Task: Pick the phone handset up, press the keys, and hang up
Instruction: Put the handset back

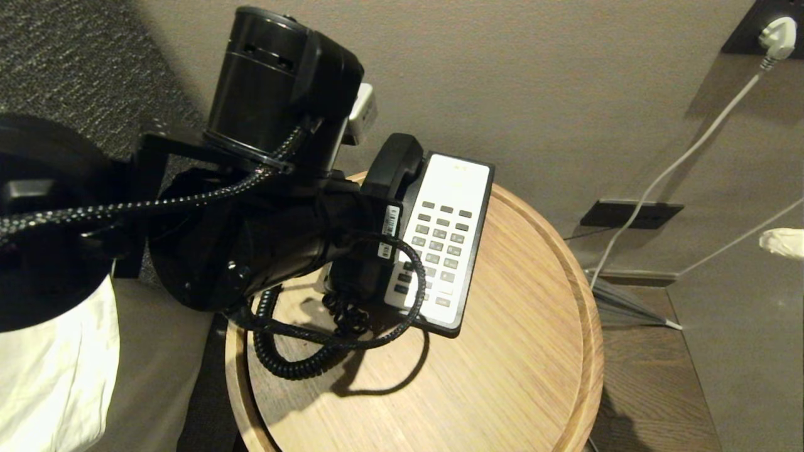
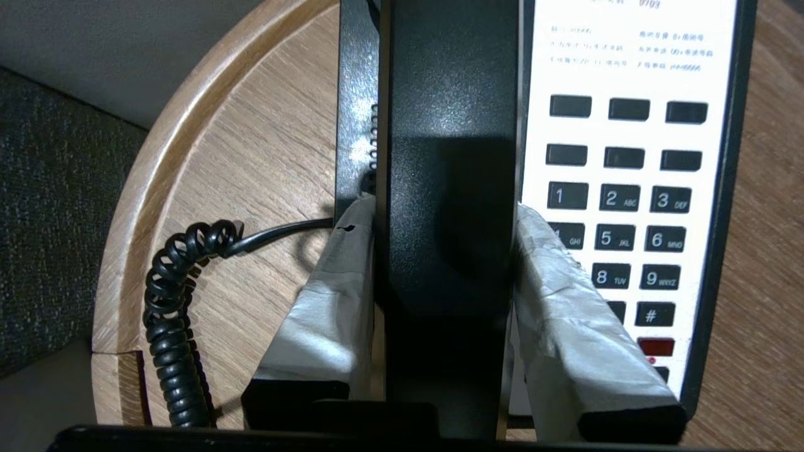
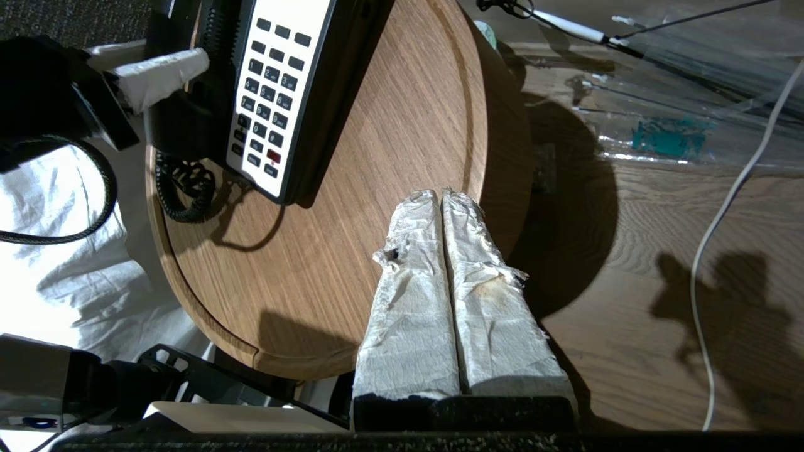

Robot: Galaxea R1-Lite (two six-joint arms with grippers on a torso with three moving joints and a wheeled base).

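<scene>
**Observer:** Phone handset [image 2: 449, 207] lay in its cradle along the left side of the phone base [image 2: 628, 75], lengthwise beside the keypad [image 2: 631, 238]. Base sat on the round wooden table [image 1: 502, 376], toward the wall side.

**Recorder:** And the left hand?

**Observer:** Left hand [image 2: 445, 210] was down over the phone, its two taped fingers [image 2: 326, 301] straddling the handset, one pressed on each long side. Pinching the handset across its width, in the wrist view. The outer finger sat against the base's edge, the inner one lay over the keypad's first column.

**Recorder:** Was the handset lifted?

**Observer:** Could not tell; it was in line with the base and close over it. In the head view the left arm covered most of it, only the upper earpiece end [image 1: 394, 162] showed.

**Recorder:** Cord?

**Observer:** Black coiled cord [image 1: 295, 361] lay looped on the table at the near end of the phone; a straight run of it led in under the base near the outer finger.

**Recorder:** Right hand?

**Observer:** Right hand [image 3: 441, 196] was held above the table's edge, well apart from the phone, wrapped fingers pressed together, gripping nothing. A white cable [image 1: 678, 163] ran from a wall plug [image 1: 777, 32] down to the floor [image 1: 647, 389].
</scene>
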